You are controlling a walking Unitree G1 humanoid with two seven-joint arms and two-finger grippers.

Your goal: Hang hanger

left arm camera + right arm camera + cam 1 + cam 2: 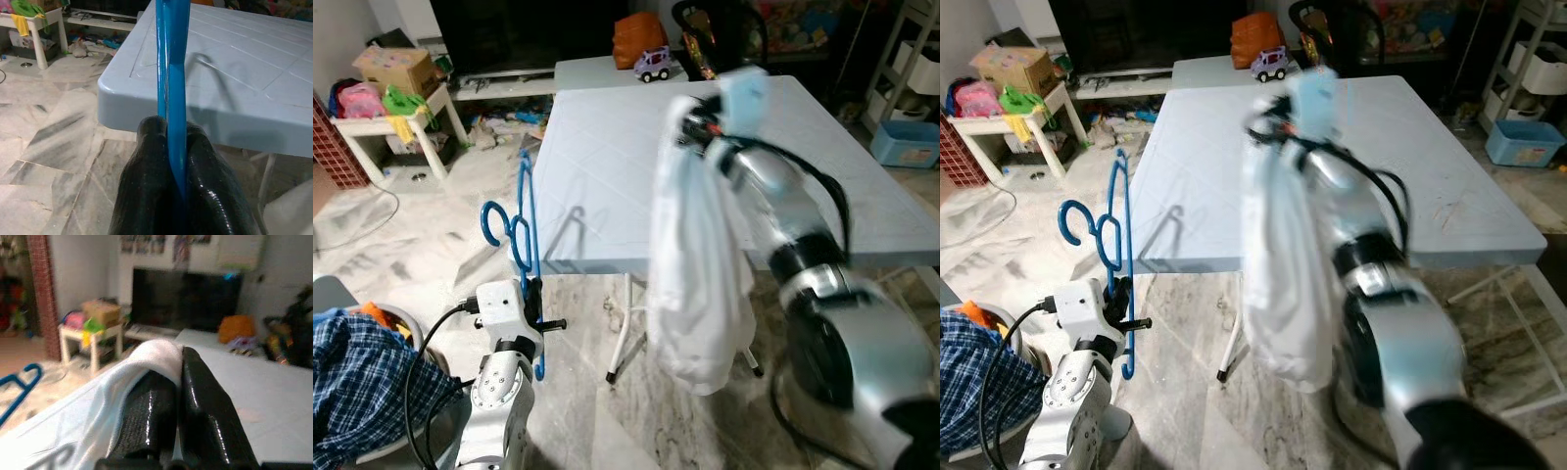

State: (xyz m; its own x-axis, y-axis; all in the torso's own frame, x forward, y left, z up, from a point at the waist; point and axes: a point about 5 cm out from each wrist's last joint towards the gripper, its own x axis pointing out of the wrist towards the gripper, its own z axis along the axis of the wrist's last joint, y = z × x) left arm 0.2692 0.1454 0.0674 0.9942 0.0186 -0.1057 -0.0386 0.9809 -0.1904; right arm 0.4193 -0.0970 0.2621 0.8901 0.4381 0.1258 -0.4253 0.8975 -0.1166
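A pale blue folding table (pixel 607 176) stands on a grey-veined marble floor (pixel 401 235). Beyond its far edge sits a dark television (pixel 519 34); a small white side table (pixel 396 122) holds clutter

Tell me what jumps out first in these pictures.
The white garment hangs in mid-air from the right gripper, raised in front of the pale blue table. To its left, the left gripper is shut on a bright blue hanger, held upright beside the table's edge. A checked cloth is heaped at the robot's lower left.
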